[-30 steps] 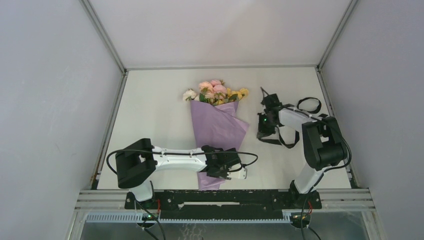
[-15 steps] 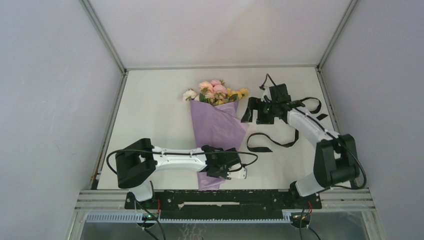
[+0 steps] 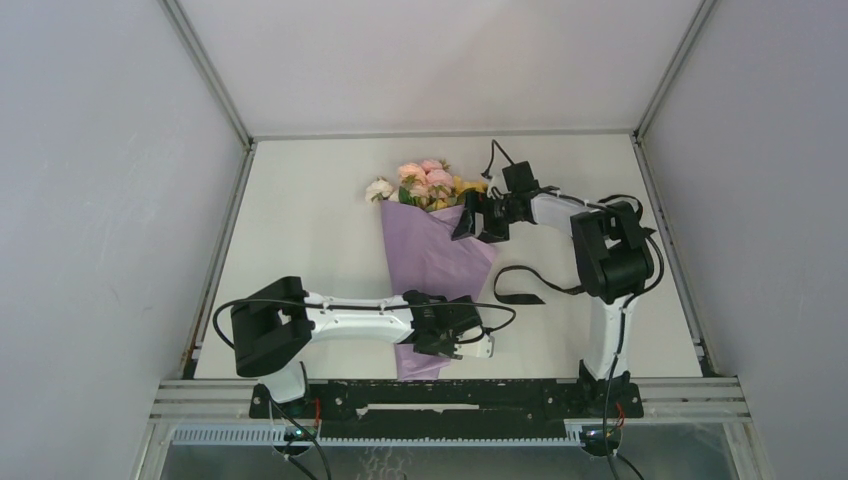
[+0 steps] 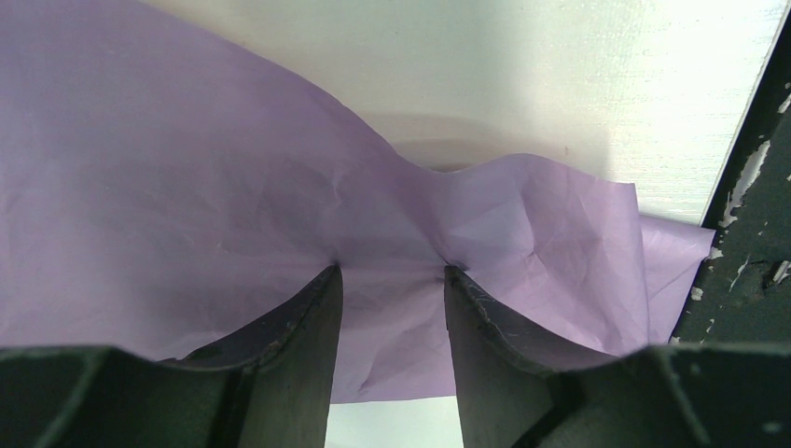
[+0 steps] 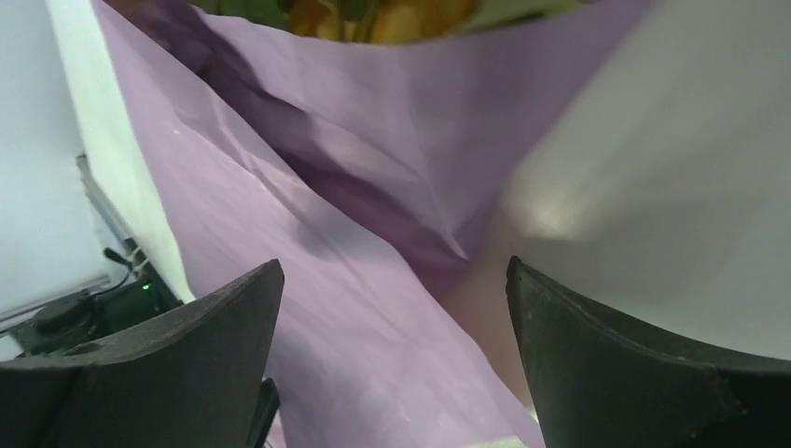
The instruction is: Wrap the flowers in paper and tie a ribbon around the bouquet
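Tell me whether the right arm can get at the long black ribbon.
Probably yes. The long black ribbon lies uncovered on the white table beside the right arm, whose fingers stand open and empty over the lilac paper sheet.

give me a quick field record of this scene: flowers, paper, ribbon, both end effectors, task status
flowers: pink, yellow and white blooms poking out of the far end of the wrap
paper: lilac, folded into a cone around the flowers
ribbon: black, lying loose on the table to the right of the paper, not tied
left end effector: part open at the narrow near end of the paper
right end effector: open, empty, at the paper's upper right edge near the blooms
status: wrapped, tying not yet done
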Tool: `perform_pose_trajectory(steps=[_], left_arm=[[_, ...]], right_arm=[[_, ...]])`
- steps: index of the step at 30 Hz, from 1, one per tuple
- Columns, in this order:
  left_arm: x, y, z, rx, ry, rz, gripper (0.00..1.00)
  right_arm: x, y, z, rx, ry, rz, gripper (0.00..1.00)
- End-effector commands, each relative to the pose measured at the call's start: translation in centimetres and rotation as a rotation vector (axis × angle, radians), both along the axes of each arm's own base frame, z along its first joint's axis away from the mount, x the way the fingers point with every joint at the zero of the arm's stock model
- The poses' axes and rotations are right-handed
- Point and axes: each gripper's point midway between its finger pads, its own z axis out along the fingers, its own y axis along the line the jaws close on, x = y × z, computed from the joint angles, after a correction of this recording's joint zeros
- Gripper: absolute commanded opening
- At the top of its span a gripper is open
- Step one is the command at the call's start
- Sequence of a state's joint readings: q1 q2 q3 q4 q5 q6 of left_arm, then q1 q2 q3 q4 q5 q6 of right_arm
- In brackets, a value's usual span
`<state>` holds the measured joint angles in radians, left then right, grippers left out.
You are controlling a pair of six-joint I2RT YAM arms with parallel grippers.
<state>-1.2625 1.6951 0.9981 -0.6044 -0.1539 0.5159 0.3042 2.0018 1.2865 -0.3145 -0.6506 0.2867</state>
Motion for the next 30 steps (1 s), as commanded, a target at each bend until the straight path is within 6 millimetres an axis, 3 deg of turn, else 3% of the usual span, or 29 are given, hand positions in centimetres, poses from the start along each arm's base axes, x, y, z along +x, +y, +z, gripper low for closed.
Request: perform_pose_trajectory(steps=[1, 5, 10, 13, 18, 19, 20, 25, 27, 30], left_arm=[[-2.7, 1.5, -4.3, 0.065, 0.155, -0.002, 0.5], [-2.8, 1.5, -4.3, 0.066, 0.156, -0.002, 0.51], [-2.8, 1.5, -4.3, 0.066, 0.156, -0.002, 0.51], [-2.7, 1.5, -4.3, 0.066, 0.156, -0.001, 0.51], [-2.7, 1.5, -4.3, 0.067, 0.159, -0.002, 0.51], [-2.7, 1.6, -4.3, 0.066, 0.159, 0.0, 0.5], [-2.7, 1.5, -4.2, 0.064, 0.159, -0.001, 0.51], [-1.5, 1.7, -3.0, 0.04, 0.145, 0.022, 0.51], [-0.4, 1.1, -0.7, 0.0, 0.142, 0.043, 0.53], [-0.5, -1.1, 5.0, -0.117, 0.202, -0.023, 0.58]], right_arm=[[-0.1, 2.2, -1.1, 0.049, 0.018, 0.035, 1.0], [-1.4, 3.7, -2.1, 0.07, 0.032, 0.069, 1.0], [-1.3, 4.5, -2.9, 0.111, 0.044, 0.054, 0.99], [-1.3, 5.0, -2.9, 0.14, 0.041, 0.061, 0.87], [-1.5, 6.4, -2.1, 0.222, 0.03, 0.1, 0.4], [-1.5, 6.6, -1.9, 0.232, 0.029, 0.103, 0.15], [-1.4, 6.6, -1.8, 0.231, 0.023, 0.097, 0.01], [-0.5, 6.7, 0.0, 0.248, -0.012, 0.067, 0.0], [0.1, 6.6, 0.6, 0.259, -0.016, 0.038, 0.0], [1.1, 6.2, 1.1, 0.279, -0.026, 0.006, 0.0]])
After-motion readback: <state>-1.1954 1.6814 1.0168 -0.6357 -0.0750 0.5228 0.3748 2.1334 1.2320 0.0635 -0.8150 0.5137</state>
